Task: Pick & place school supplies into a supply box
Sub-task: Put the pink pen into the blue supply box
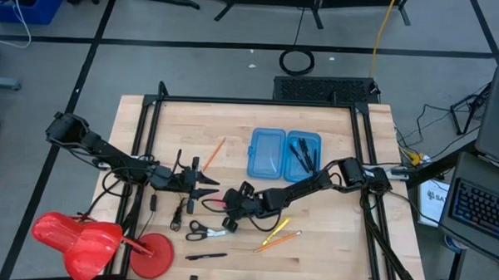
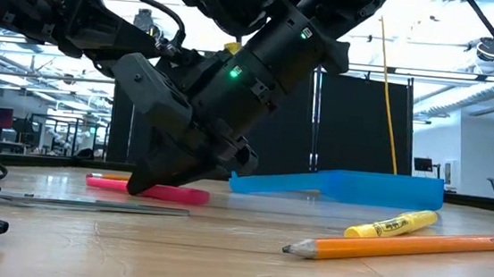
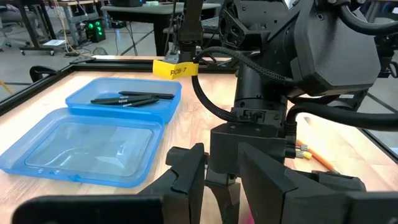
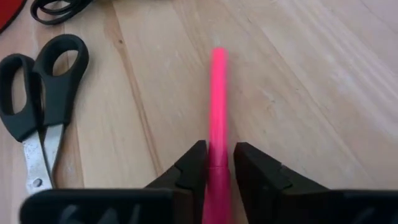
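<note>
So the blue supply box lies open on the wooden table, a few black pens in its far half, near half bare. The right arm fills the view close in front, yellow tag behind it, orange pencil just beside.

Count, items on the desk:

- supply box: 1, blue, two halves lying open side by side.
- black pens inside the box: at least 3. They overlap, so the exact number is unclear.
- loose black pen outside the box: 1.
- orange pencils: 2, the first left of the box, the second near the front edge.
- yellow marker: 1.
- pink marker: 1.
- scissors: 1 pair, black handles.
- red desk lamp: 1, a shade and a round base.

Off the desk, on the floor:

- coiled black cable: 1.
</note>
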Robot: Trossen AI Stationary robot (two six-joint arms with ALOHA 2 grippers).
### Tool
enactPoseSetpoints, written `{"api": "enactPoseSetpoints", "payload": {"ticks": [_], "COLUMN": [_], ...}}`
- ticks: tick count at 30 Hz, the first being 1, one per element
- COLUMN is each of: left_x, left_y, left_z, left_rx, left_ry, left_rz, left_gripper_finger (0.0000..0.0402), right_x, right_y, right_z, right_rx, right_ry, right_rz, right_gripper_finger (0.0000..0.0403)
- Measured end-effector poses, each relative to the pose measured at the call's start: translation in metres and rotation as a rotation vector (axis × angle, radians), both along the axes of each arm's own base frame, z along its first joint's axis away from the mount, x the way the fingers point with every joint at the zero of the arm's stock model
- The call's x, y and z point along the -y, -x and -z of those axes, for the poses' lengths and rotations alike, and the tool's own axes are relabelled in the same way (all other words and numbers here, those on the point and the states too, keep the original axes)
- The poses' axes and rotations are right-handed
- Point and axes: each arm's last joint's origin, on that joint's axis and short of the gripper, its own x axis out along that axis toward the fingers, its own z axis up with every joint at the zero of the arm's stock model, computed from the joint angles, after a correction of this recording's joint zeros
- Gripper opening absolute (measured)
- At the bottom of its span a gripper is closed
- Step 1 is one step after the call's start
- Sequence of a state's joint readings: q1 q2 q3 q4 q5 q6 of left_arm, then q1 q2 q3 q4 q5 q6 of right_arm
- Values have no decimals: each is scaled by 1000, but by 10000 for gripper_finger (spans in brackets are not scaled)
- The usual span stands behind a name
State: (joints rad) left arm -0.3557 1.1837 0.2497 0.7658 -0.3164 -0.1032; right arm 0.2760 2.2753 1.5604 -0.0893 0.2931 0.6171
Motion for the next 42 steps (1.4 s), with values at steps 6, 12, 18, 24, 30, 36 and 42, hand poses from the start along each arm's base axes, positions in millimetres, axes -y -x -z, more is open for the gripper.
{"api": "enactPoseSetpoints", "payload": {"ticks": [6, 12, 18, 24, 30, 36, 42], "left_x": [0, 0, 0, 0, 2, 2, 2], "left_y": [0, 0, 0, 0, 0, 0, 0], "left_z": [0, 0, 0, 2, 2, 2, 2], "left_rx": [0, 0, -5, -14, -14, -14, -13], "left_ry": [0, 3, 6, 7, 5, 5, 5], "left_rz": [0, 0, -1, -2, 5, 5, 8], "left_gripper_finger": [104, 104, 104, 104, 104, 104, 104], "right_x": [0, 4, 4, 4, 4, 3, 3], "right_y": [2, 5, 5, 5, 5, 8, 11], "right_z": [2, 5, 6, 6, -1, -9, -11], "right_rx": [-37, -93, -95, -96, -80, -82, -108], "right_ry": [22, 24, 66, 68, 62, 71, 92], "right_rz": [-48, -77, -100, -100, -97, -99, -84], "right_gripper_finger": [42, 35, 25, 25, 25, 25, 24]}}
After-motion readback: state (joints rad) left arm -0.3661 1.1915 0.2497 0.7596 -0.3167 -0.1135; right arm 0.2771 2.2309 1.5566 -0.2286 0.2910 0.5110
